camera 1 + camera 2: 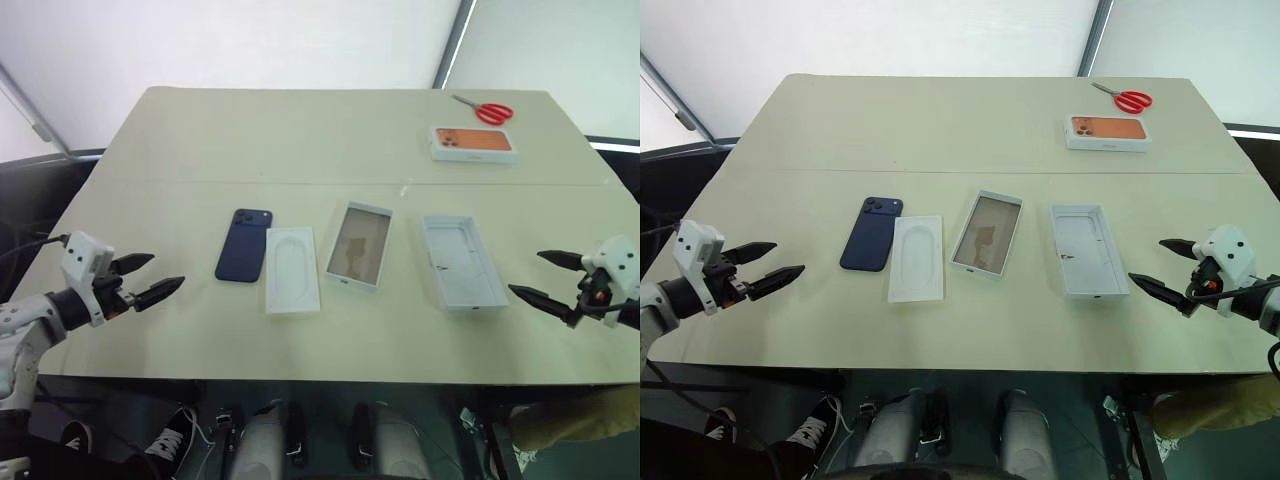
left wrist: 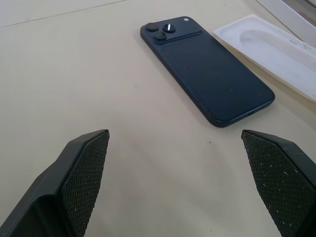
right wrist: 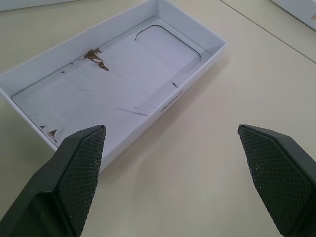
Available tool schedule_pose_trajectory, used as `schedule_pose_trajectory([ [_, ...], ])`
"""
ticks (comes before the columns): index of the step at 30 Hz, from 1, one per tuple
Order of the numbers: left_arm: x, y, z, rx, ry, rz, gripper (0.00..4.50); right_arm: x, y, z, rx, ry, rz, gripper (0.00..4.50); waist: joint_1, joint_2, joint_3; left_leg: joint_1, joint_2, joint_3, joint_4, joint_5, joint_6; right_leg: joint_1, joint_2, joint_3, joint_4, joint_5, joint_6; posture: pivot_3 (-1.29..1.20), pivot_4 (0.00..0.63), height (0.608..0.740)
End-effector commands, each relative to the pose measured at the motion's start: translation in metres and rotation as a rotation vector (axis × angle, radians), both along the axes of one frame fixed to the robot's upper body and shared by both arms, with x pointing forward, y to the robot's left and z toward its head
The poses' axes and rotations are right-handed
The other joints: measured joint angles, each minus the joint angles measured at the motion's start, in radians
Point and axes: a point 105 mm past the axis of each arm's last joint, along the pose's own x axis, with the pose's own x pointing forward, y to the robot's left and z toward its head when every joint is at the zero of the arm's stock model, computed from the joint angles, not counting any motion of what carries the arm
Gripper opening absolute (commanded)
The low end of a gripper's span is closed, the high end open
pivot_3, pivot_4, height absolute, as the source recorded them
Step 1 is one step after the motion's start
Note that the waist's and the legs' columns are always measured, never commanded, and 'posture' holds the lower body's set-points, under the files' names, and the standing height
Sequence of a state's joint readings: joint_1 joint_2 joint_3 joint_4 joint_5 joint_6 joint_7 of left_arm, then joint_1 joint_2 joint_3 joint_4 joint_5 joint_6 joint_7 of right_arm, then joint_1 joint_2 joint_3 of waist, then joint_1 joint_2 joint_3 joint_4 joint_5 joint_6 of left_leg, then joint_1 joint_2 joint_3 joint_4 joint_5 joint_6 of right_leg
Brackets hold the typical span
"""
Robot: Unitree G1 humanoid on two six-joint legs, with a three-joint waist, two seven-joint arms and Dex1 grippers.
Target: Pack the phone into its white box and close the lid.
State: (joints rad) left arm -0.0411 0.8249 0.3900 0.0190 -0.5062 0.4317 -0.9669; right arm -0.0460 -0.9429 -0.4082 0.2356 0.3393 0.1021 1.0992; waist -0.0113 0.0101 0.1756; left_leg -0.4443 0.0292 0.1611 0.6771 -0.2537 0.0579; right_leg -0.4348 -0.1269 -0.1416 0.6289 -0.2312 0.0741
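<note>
The beige worktop (image 1: 200, 140) spreads wide before me, with bare room along its near edge and across the far half. Four flat things lie in a row across its middle, all with their long axes running from me toward the far edge. At my right is the lid (image 1: 463, 262), inside up (pale, with a few brown scuffs). Next is the white box (image 1: 359, 245), brownish floor showing. Then the flat white insert (image 1: 292, 269), and just beside it the phone (image 1: 244, 244), back up, camera cluster at its far end. Far off at my right sit the box with the orange picture (image 1: 473, 143) and red scissors (image 1: 486, 110). My left gripper (image 1: 148, 279) hovers near the phone, jaws wide open and empty; my right gripper (image 1: 541, 278) hovers beside the lid, jaws likewise spread, holding nothing.
</note>
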Motion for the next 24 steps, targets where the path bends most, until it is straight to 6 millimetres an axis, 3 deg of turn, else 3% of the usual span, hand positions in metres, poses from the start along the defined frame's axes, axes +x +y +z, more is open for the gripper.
schedule_pose_trajectory([
  [1,-0.001,-0.002,0.016,-0.011,-0.051,-0.025,4.50,0.004,0.007,0.015,-0.005,-0.058,0.023,4.47,0.000,0.000,0.000,0.000,0.000,0.000,0.000,0.000,0.000,0.000,0.000,0.000,0.000,0.000,0.000,0.00,0.150,0.738],
  [24,0.011,-0.018,0.025,-0.067,-0.049,0.010,4.50,0.021,0.029,0.021,0.008,-0.077,0.086,4.47,0.001,0.000,0.000,0.000,0.000,0.000,0.000,0.000,0.000,0.000,0.000,0.000,0.000,0.000,0.000,0.00,0.150,0.738],
])
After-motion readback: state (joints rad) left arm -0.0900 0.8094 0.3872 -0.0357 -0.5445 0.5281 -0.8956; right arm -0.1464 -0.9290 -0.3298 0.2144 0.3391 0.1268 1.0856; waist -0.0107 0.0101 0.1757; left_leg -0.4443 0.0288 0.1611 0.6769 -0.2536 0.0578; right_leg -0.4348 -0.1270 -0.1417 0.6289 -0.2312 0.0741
